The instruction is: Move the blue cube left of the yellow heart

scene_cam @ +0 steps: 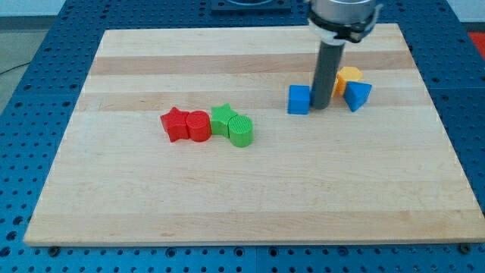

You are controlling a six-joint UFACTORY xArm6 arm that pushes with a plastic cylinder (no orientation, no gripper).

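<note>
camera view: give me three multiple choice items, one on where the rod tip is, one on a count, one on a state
1. Where is my tip?
A. beside the blue cube, on its right in the view
B. by the red star
C. off the board

2. How many green blocks?
A. one
B. two
C. four

3. The red cylinder and the red star are:
A. stacked
B. far apart
C. side by side, touching

Answers: 1 A, the rod stands against the cube's right side. 2 B, a green star and a green cylinder. 3 C, no gap shows.

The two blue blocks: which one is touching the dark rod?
The blue cube, at the left of my tip, seems to touch it. The blue triangular block sits apart, at the right, beside the yellow block.
</note>
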